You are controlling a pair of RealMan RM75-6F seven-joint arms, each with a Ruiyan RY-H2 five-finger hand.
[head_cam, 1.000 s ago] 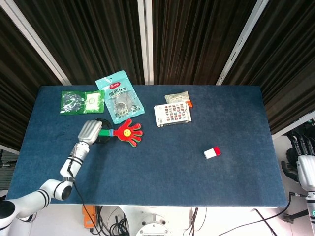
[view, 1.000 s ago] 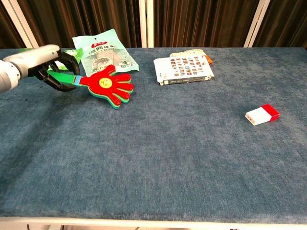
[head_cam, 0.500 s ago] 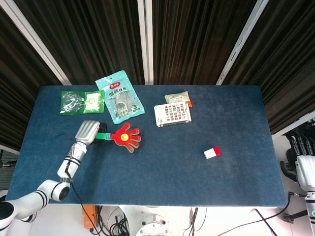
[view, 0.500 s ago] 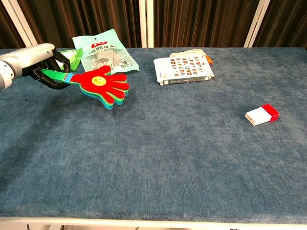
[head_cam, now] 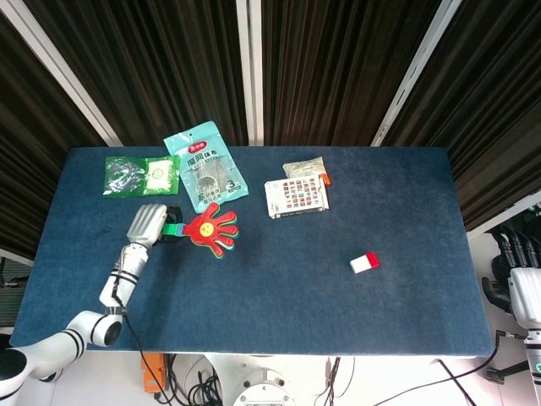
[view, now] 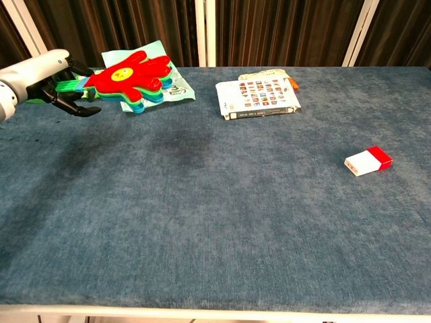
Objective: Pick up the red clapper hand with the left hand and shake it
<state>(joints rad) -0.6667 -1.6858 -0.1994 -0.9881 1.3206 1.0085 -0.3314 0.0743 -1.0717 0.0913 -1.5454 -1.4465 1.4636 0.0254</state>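
Red and raised off the blue surface, the clapper hand sat in my left hand, which gripped its green handle, the red palm fanned out toward 3 o'clock from my fingers. In the chest view it hung in front of the pale teal packet. My right hand stayed off the surface's edge at 3 o'clock; it was open. A small red-and-white box lay well apart.
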